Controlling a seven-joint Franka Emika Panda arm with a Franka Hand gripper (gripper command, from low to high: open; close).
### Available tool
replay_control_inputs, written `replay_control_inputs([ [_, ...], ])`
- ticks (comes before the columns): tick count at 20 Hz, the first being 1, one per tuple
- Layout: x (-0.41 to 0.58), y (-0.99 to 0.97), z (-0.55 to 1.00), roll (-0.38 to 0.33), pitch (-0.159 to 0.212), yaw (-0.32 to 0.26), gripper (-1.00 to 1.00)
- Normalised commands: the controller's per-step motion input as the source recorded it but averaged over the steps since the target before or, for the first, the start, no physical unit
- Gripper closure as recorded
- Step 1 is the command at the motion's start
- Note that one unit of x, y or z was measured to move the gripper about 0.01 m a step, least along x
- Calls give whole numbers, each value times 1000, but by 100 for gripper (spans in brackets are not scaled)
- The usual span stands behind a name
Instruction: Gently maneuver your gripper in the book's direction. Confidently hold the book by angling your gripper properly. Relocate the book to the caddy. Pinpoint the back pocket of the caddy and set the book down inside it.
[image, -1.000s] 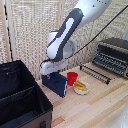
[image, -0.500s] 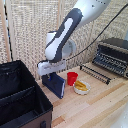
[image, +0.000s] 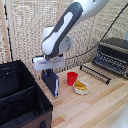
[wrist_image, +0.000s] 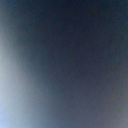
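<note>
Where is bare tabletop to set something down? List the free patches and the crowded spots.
Free: the wooden table in front of the bowl, out to the near edge on the exterior view's right. Crowded: the book in the end effector, the red cup and the bowl cluster mid-table; the caddy fills the left; rack and toaster oven line the back right.

No text, label, brand, number or sign can be read in either picture. In the exterior view the book (image: 51, 82) at centre frame shows a plain dark cover, the caddy (image: 20, 100) at lower left is bare black fabric, and the toaster oven (image: 113, 56) at right is too blurred to show any marking. The wrist view is only a dark blue blur with nothing legible.
</note>
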Motion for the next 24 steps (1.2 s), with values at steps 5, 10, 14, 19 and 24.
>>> replay_control_inputs([
  [5,233,71,1000,-2,52,-116,100],
  [10,40,-6,863,24,14,-280,100],
  [14,-16,-26,677,47,0,-360,100],
  [19,-9,5,657,72,0,-331,100],
  [24,34,119,600,111,0,-262,100],
])
